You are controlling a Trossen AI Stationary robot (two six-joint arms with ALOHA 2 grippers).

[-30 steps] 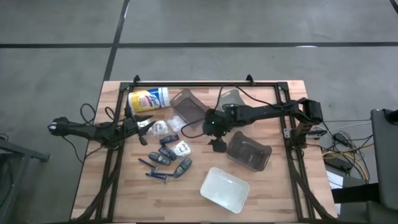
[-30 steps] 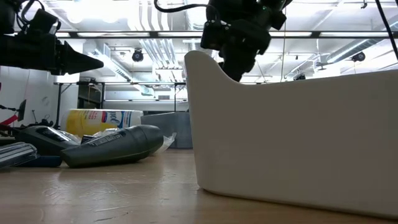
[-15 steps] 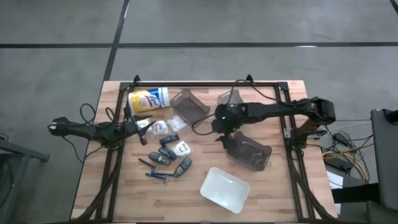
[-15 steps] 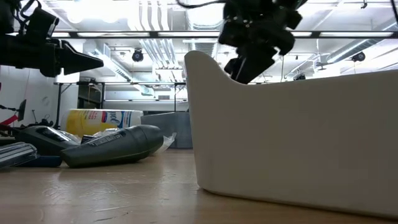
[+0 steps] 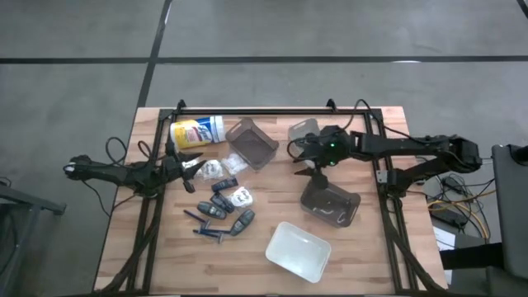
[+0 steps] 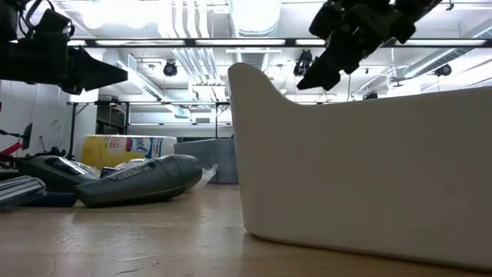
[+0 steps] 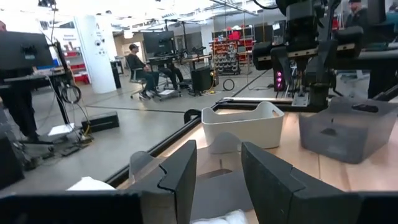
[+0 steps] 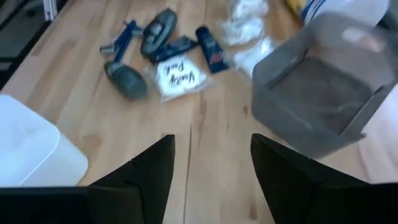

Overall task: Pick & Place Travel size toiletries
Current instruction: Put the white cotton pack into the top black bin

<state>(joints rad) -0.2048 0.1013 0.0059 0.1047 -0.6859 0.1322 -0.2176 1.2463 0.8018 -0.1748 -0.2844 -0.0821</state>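
I judge the task barely begun: most toiletries [image 5: 221, 200] lie loose near the table's [image 5: 363, 247] left edge, both the left gripper [image 5: 191, 165] and right gripper [image 5: 314, 172] open and empty.

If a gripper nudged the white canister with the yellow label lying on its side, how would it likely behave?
The canister lies on its side on the table, so its round body would probably roll rather than slide. It looks bulky next to the toiletries, so likely heavier than they are. Its smooth label may be slippery for fingers.
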